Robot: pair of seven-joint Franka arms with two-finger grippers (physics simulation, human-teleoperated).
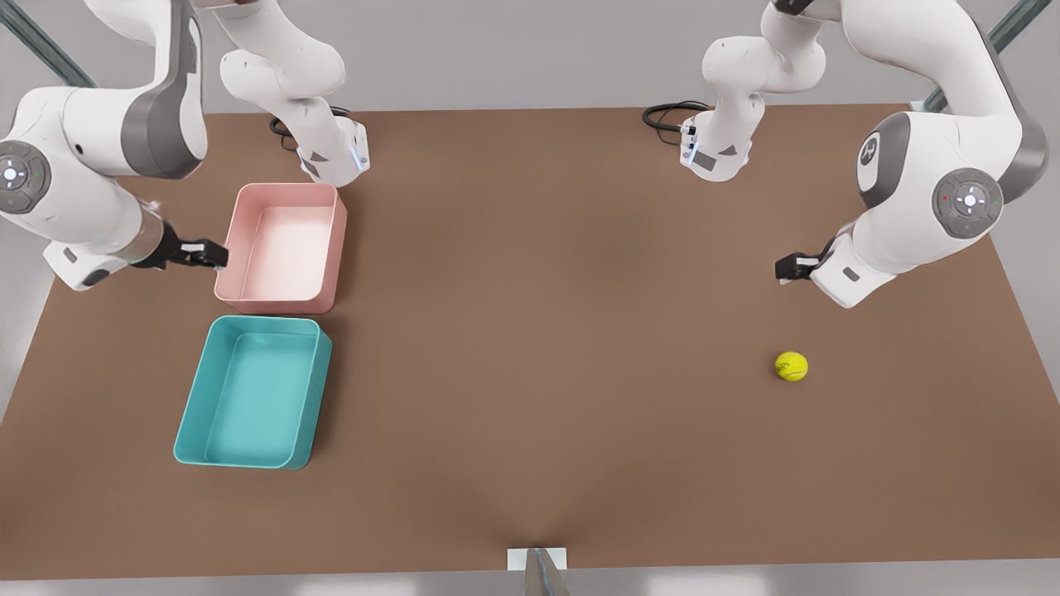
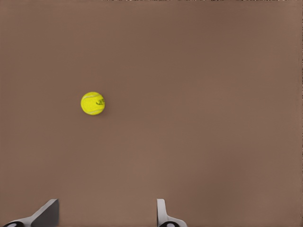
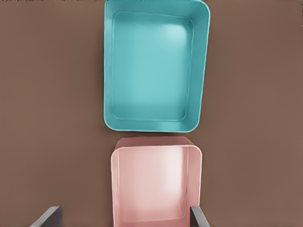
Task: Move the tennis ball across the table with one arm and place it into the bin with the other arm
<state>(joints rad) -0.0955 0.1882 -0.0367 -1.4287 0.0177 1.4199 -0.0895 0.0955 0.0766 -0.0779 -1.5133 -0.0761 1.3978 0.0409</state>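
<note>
Left pincer (image 1: 785, 267) near tennis ball (image 1: 792, 366); fingers apart

Soft, even light falls from above on my table (image 1: 530, 290), bright enough that its brown reads flat and matte in both of my wrist views. Shadows are faint. The tennis ball (image 1: 792, 366) carries only a thin dark rim where it meets the surface, and its top is lit a strong yellow. The floor of the pink bin (image 1: 286, 189) is washed almost white, while the teal bin (image 1: 192, 397) glows paler in the middle of its floor; both have darker outer walls toward the front view's right. In the front view, a dim patch spreads from the table's near edge at centre. My arms swell large near that view's corners.
</note>
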